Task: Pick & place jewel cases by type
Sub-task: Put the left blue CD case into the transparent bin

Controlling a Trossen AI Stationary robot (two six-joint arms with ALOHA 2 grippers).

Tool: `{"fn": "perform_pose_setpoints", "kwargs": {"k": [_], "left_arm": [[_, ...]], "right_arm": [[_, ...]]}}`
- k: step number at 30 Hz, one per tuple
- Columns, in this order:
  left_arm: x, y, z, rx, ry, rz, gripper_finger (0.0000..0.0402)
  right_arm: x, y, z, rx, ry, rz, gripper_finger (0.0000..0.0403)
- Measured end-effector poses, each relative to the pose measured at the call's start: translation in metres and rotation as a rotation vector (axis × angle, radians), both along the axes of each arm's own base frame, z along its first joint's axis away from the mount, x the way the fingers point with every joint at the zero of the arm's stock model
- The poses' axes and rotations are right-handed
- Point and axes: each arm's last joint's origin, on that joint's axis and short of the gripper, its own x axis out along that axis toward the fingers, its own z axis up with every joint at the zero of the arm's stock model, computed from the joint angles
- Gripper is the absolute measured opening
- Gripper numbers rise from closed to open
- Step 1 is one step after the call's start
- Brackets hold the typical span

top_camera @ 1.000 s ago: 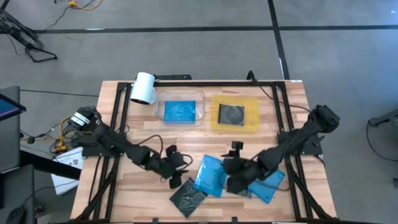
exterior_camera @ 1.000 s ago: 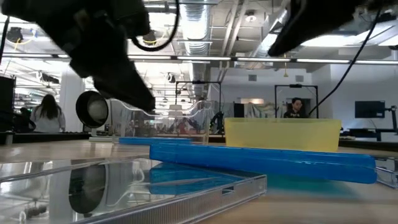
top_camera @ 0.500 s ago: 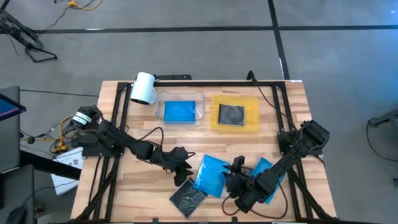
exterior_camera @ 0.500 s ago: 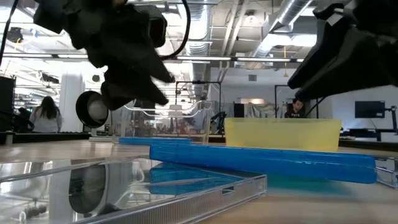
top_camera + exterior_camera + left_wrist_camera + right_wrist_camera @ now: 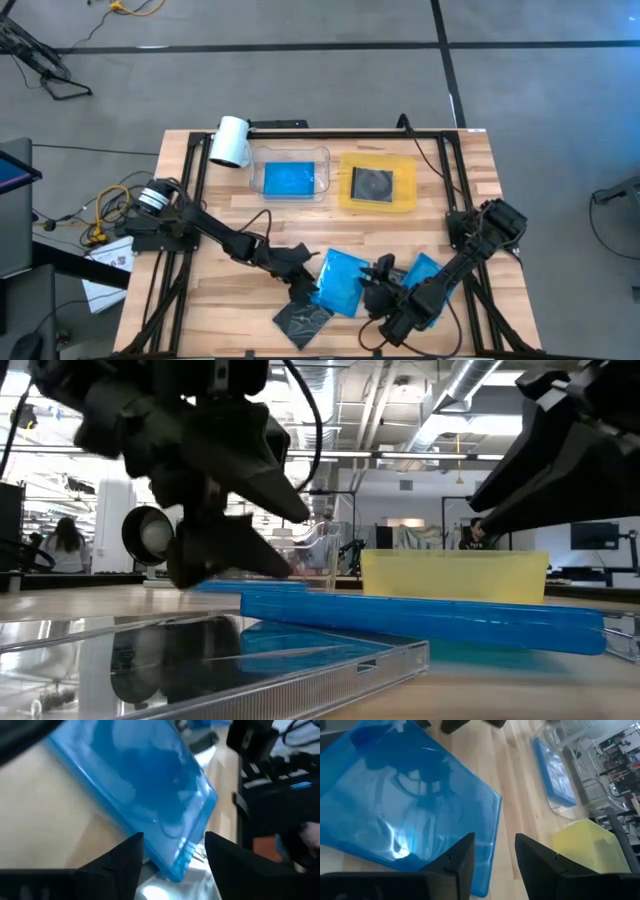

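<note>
Mid-sort, at the pick stage: nearest the front edge of the table lies a grey-clear jewel case, untouched. Just beyond it, left gripper down at the near corner of the blue jewel case, fingers spread to either side of that corner, nothing clamped. Right gripper low between that case and the second blue case, fingers parted over blue plastic, gripping nothing. Likely next: close on an edge, lift level, carry to the clear tray without dragging the neighbouring case. Farther back, clear tray holding one blue case; beside it, yellow tray holding one grey-clear case with a dark disc.
</note>
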Motion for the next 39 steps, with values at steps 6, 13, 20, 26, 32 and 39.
{"fn": "perform_pose_setpoints", "kwargs": {"k": [6, 13, 20, 26, 32, 39], "left_arm": [[0.002, 0.007, -0.009, -0.007, 0.036, 0.034, 0.0247], [0.006, 0.018, -0.008, -0.036, 0.041, 0.068, 0.0257], [0.009, 0.019, -0.015, -0.111, 0.067, 0.105, 0.0256], [0.017, 0.016, -0.024, -0.138, 0.080, 0.109, 0.0256], [0.024, 0.017, -0.020, -0.151, 0.074, 0.086, 0.0256], [0.029, 0.021, -0.016, -0.170, 0.067, 0.090, 0.0256]], "right_arm": [[-0.001, 0.002, 0.000, 0.015, 0.010, 0.013, 0.0134], [0.013, -0.006, -0.009, 0.076, 0.060, -0.008, 0.0132], [0.018, -0.013, -0.013, 0.086, 0.089, -0.002, 0.0132], [0.020, -0.015, -0.013, 0.105, 0.100, -0.007, 0.0132], [0.021, -0.021, -0.021, 0.146, 0.103, -0.011, 0.0130], [0.024, -0.027, -0.025, 0.169, 0.113, -0.026, 0.0125]]}}
